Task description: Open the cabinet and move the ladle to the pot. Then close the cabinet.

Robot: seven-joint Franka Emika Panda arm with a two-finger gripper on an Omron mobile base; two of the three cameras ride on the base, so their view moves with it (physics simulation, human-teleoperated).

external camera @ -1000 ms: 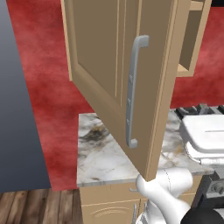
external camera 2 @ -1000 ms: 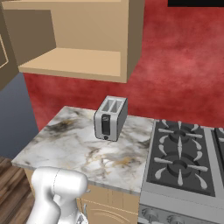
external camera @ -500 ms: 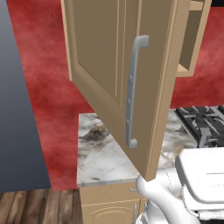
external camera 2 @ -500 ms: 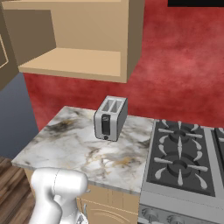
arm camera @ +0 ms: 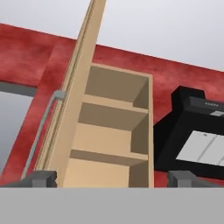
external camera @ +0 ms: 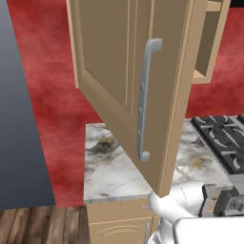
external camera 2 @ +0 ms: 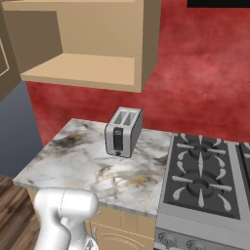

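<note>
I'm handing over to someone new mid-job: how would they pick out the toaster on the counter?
Find the marble counter left of the stove, below the open wall cabinet. The toaster stands near the counter's back edge by the red wall. It is a silver box with two top slots and a dark front panel.

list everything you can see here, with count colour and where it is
cabinet: 1, light tan wood, on the red wall above the counter; door swung open, the shelves in sight bare
cabinet door: 1, tan, recessed panel, hanging out over the counter
door handle: 1, silver, long vertical bar on the door
toaster: 1, silver, two slots, at the back of the counter beside the stove
counter: 1, white and grey marble, left of the stove
stove: 1, grey with dark grates, right of the counter
range hood: 1, black, right of the cabinet
gripper: 1, dark finger tips, open, pointing up at the cabinet
</note>
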